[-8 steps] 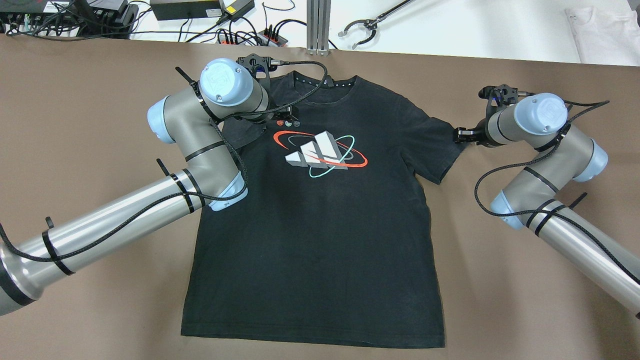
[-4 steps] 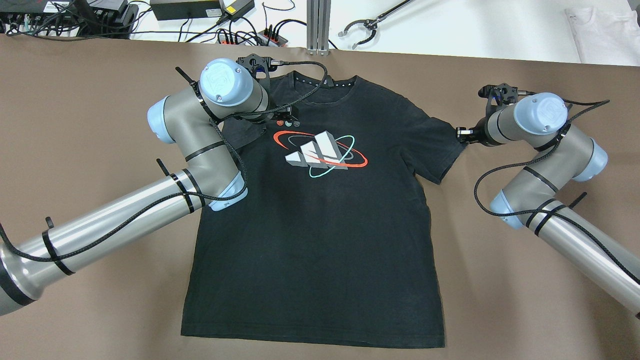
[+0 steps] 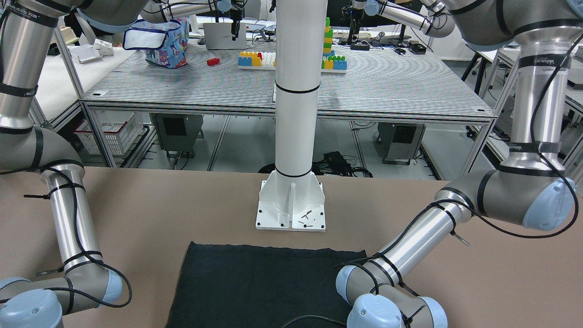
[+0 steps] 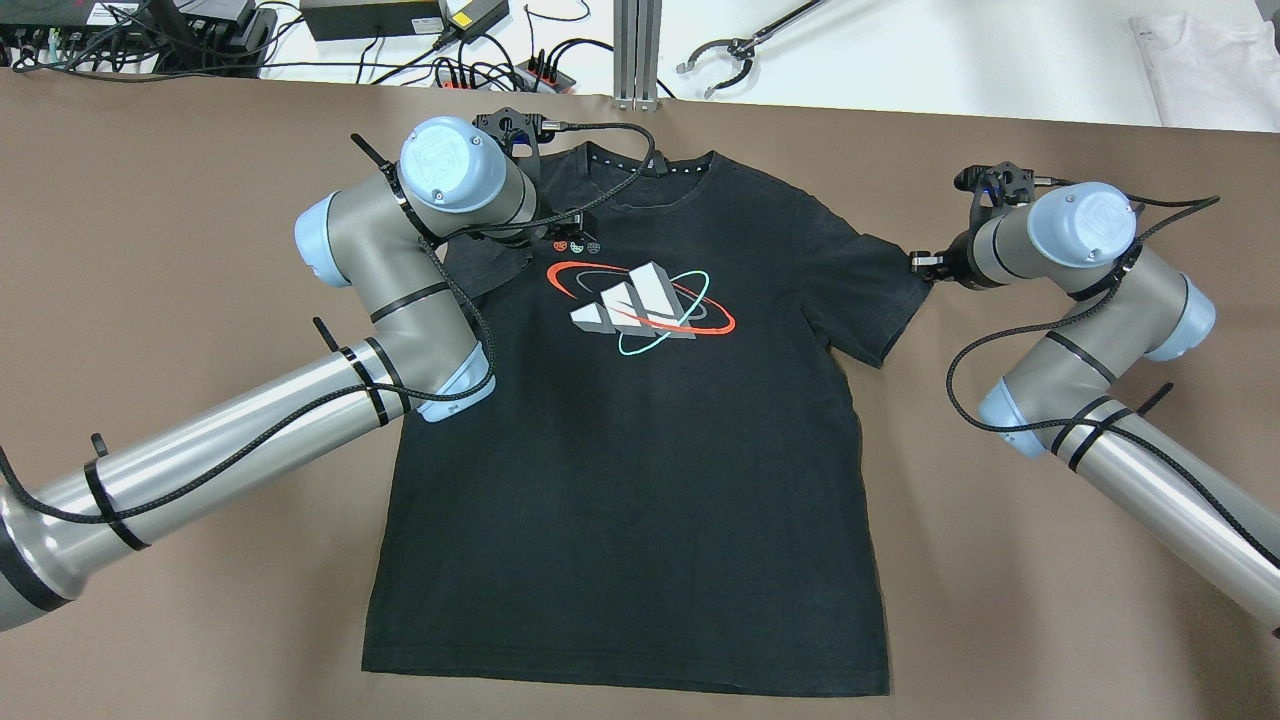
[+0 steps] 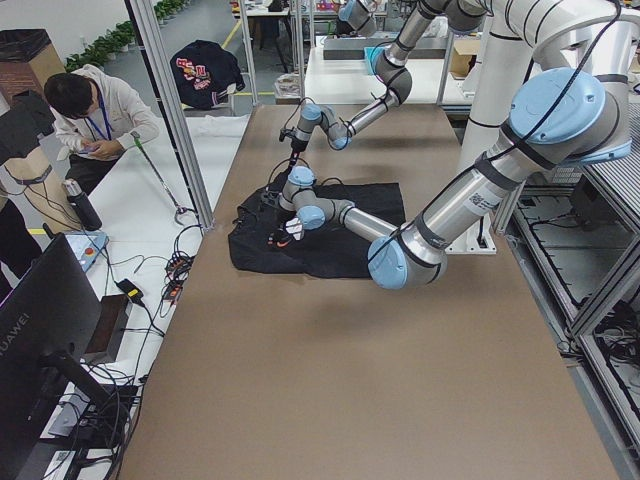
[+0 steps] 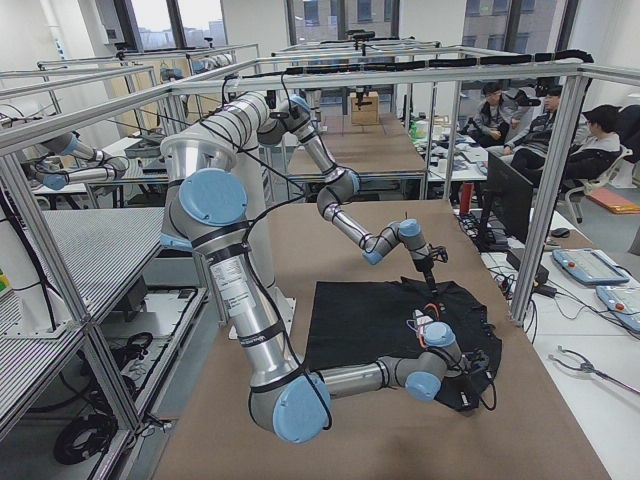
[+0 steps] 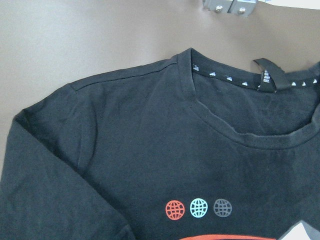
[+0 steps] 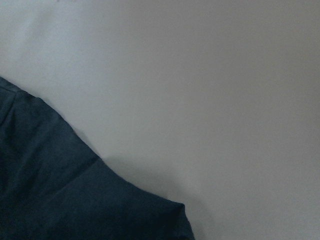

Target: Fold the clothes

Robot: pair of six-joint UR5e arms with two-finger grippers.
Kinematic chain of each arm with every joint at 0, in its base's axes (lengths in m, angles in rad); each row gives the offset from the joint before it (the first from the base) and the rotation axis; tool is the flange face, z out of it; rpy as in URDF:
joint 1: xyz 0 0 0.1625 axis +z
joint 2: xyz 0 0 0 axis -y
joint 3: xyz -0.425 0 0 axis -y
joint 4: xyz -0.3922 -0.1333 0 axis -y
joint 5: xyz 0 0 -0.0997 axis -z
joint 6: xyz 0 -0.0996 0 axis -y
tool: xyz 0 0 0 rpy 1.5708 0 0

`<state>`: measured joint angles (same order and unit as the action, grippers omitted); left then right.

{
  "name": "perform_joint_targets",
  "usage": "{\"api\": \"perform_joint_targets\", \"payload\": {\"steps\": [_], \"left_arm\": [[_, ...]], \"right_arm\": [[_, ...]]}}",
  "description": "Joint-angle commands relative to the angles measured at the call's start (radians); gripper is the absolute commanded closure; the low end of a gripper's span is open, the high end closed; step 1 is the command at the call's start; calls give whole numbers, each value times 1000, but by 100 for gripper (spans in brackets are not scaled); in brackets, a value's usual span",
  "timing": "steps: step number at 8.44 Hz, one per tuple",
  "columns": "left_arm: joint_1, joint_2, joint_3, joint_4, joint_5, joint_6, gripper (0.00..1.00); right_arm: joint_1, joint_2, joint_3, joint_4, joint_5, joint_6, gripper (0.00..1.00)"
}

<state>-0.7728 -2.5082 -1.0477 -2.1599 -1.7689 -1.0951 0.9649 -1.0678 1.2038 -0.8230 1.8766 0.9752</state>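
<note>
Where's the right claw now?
In the overhead view, the right claw is on the right, at the sleeve hem of the shirt.

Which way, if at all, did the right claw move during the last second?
Yes, slightly: the right claw drifted toward the far edge of the table, still beside the sleeve hem of the black T-shirt.

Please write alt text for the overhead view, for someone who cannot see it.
A black T-shirt with a red and white logo lies flat on a brown table. The left arm reaches over the shoulder beside the collar; the right gripper is at the tip of the opposite sleeve.
</note>
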Motion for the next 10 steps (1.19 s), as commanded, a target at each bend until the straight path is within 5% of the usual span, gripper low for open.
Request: {"api": "perform_joint_targets", "payload": {"steps": [1, 5, 7, 10], "left_arm": [[-2, 8, 0, -6, -7, 12, 0], [-6, 12, 3, -8, -6, 38, 0], [-6, 12, 5, -8, -3, 43, 0], [-10, 12, 5, -8, -1, 44, 0]], "right_arm": [[0, 21, 57, -51, -1, 118, 100], [-45, -36, 204, -130, -37, 148, 100], [-83, -15, 310, -302, -59, 161, 100], [-144, 124, 251, -429, -180, 266, 100]]}}
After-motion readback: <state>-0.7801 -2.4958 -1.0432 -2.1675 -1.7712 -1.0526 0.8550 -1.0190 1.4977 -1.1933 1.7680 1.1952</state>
